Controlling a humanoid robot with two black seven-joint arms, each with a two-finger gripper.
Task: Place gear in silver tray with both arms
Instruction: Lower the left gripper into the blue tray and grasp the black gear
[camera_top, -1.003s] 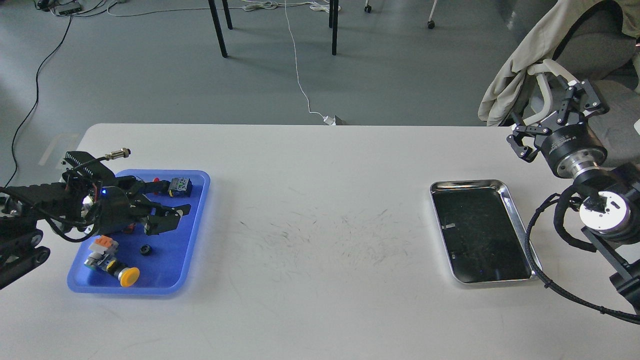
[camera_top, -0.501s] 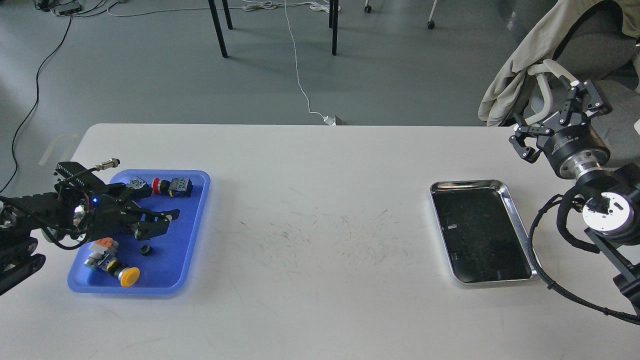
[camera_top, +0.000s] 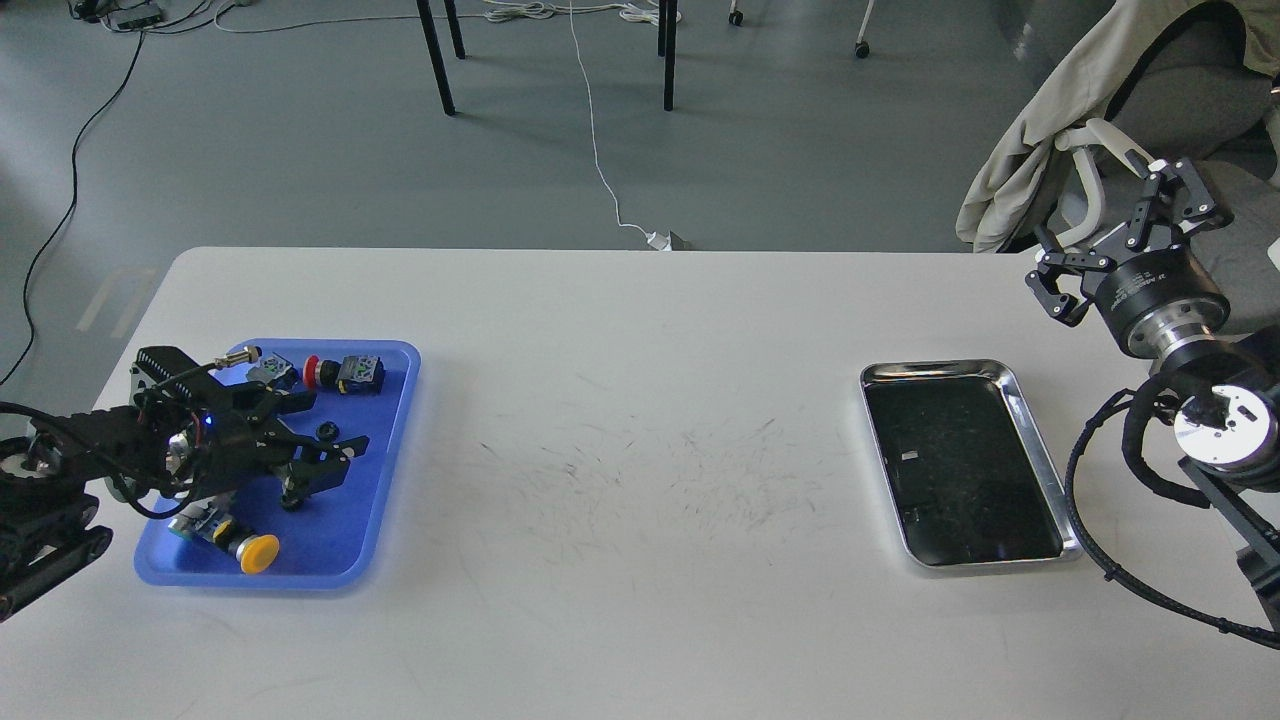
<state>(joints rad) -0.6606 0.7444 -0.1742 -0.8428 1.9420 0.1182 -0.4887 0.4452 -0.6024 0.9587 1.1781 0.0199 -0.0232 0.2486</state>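
Note:
The gear (camera_top: 291, 498) is small and black and lies in the blue plastic tray (camera_top: 352, 520) at the left. My left gripper (camera_top: 322, 470) is low inside that tray with its fingers spread. Its lower fingertip is right at the gear and partly hides it. Another small black ring (camera_top: 325, 432) shows by the upper finger. The silver tray (camera_top: 940, 368) lies at the right with nothing in it and a dark scratched bottom. My right gripper (camera_top: 1112, 238) is open and holds nothing. It hangs in the air beyond the silver tray's far right corner.
The blue tray also holds a yellow push button (camera_top: 258, 552) and a red-capped switch with a black block (camera_top: 345, 372). A chair with a beige jacket (camera_top: 1050, 130) stands behind the table's right end. My right arm's cable (camera_top: 1100, 570) lies beside the silver tray.
My left gripper has swung down and back inside the blue tray, its lower finger now at the gear. My right gripper has drifted slightly to the right.

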